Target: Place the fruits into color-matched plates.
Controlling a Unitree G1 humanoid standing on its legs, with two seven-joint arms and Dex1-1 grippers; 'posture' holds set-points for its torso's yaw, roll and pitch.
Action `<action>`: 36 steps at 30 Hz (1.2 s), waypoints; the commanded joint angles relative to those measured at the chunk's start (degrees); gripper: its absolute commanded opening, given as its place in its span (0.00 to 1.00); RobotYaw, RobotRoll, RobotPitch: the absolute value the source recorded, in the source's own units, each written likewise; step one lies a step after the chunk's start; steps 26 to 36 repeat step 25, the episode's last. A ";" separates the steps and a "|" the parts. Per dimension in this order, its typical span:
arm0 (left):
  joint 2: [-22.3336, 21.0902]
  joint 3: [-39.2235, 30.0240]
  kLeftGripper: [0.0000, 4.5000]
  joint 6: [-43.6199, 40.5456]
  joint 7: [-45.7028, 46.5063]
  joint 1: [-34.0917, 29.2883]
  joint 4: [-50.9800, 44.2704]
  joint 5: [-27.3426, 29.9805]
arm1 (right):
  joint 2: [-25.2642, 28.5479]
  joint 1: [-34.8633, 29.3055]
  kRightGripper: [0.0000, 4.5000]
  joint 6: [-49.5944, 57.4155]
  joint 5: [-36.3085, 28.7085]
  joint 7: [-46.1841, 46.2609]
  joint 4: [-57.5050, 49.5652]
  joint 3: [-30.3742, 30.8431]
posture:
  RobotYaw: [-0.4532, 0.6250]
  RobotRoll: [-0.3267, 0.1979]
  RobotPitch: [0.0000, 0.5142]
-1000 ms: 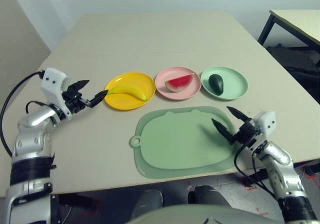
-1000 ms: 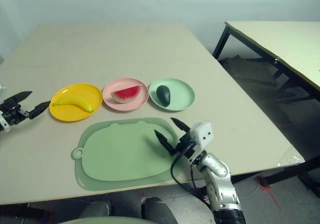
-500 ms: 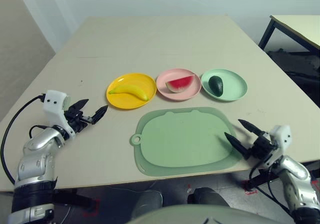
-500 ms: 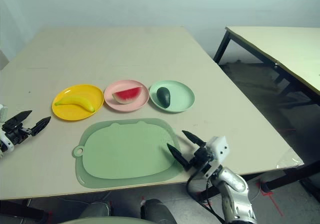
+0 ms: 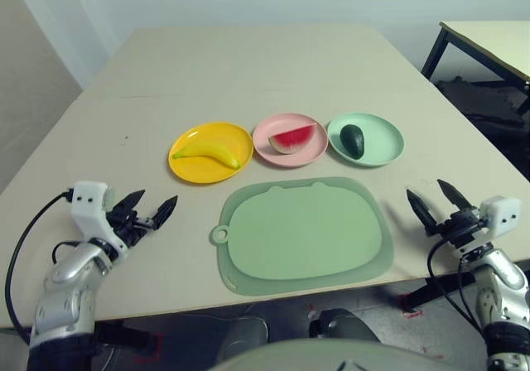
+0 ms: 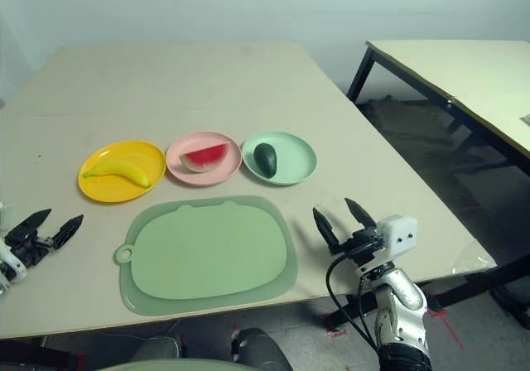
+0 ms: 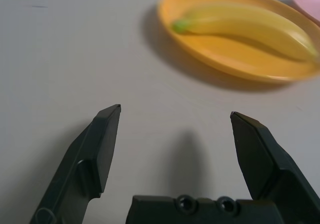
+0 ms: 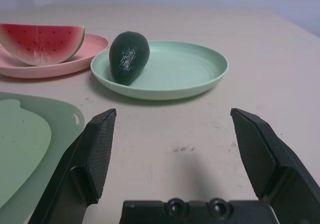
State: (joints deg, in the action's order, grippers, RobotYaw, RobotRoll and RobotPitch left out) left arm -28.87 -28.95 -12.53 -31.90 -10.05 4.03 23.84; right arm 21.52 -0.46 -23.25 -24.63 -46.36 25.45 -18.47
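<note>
A yellow banana (image 5: 207,151) lies in the yellow-orange plate (image 5: 184,166). In the pink plate (image 5: 310,151) beside it rests a watermelon wedge (image 5: 290,138). The dark green avocado (image 5: 353,140) sits in the mint green plate (image 5: 385,143). My left gripper (image 5: 150,211) hovers open and empty near the table's front left edge, pointing toward the yellow-orange plate (image 7: 235,64). At the front right edge my right gripper (image 5: 439,201) is open and empty, facing the avocado (image 8: 128,56) and its plate (image 8: 180,74).
A large pale green cutting mat (image 5: 306,234) with a handle hole lies at the front centre between my two arms. A second table (image 6: 464,73) stands off to the right, with floor between.
Both arms have drawn back toward the table's front edge, away from the plates. The right gripper has come off the cutting mat. The fruits and plates have not moved.
</note>
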 commanded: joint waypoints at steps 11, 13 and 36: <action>0.05 -0.40 0.99 0.89 0.40 -1.70 -1.30 0.33 | 2.56 4.31 1.00 1.18 0.07 0.41 4.33 -1.33 | 0.52 0.62 0.00; 0.31 0.05 0.99 1.37 0.61 -2.11 -1.57 -0.11 | 2.12 3.67 1.00 2.22 0.33 1.28 1.69 -0.55 | 0.53 0.62 0.00; 0.04 -0.68 0.99 2.65 0.63 -3.44 -1.21 -0.14 | 0.12 0.41 1.00 3.63 1.21 5.28 0.07 -0.89 | 0.55 0.62 0.00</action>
